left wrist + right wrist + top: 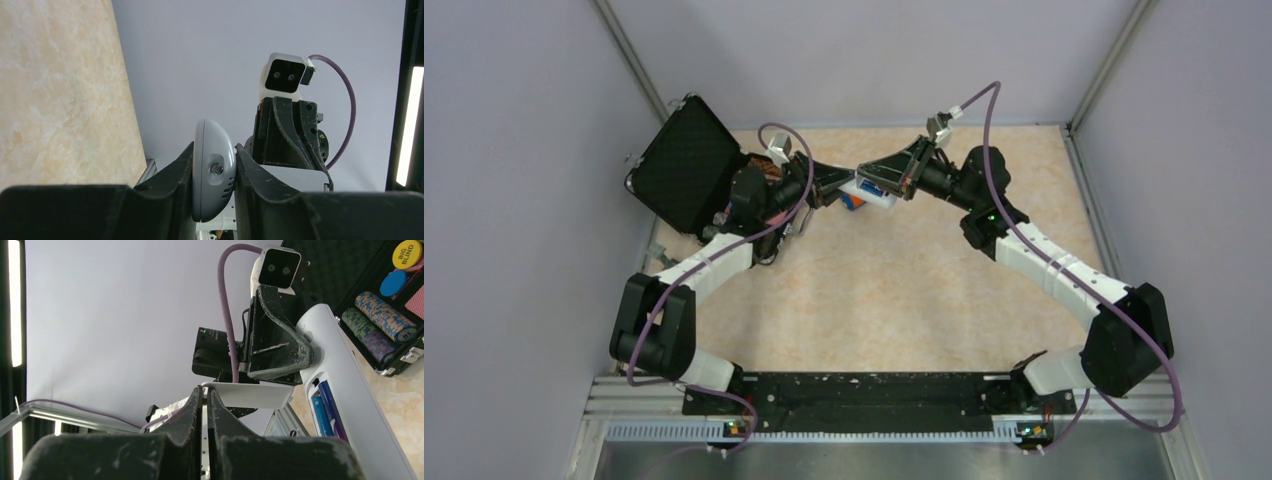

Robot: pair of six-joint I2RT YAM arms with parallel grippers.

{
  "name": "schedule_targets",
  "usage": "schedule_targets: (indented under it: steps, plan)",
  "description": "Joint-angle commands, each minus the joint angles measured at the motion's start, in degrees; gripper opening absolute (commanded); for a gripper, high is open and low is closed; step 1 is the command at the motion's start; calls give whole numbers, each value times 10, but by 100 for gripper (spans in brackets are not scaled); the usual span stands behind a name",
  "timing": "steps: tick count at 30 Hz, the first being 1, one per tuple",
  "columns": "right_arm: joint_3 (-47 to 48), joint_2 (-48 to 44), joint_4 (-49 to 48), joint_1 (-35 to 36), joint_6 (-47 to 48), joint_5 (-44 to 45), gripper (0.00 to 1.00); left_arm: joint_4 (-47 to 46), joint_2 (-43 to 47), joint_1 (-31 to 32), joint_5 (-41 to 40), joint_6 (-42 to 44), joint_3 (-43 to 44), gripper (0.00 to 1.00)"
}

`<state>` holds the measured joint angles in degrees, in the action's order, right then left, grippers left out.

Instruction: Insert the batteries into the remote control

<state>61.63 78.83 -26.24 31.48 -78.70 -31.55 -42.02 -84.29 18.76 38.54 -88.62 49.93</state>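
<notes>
My left gripper (839,183) is shut on the white remote control (871,192) and holds it in the air at the back middle. In the left wrist view the remote's rounded end (212,170) sits clamped between the fingers. In the right wrist view the remote (350,375) shows its open battery bay with the blue battery (322,415) and the purple battery (333,407) side by side inside. My right gripper (205,390) is shut on the edge of a thin white cover plate (250,394), just left of the bay. The right gripper (894,180) nearly meets the left one.
An open black case (686,160) stands at the back left, with striped chip stacks (382,315) in it. An orange and blue toy (852,201) lies under the grippers. Grey walls close in the table (874,290) on three sides.
</notes>
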Motion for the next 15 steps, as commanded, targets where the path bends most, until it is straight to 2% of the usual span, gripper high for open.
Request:
schedule_targets:
  steps: [1,15]
  plan:
    - [9,1,-36,7,3,15,0,-41,3,3,8,0,14,0]
    - [-2,11,-38,6,4,18,0,-39,4,3,10,5,16,0]
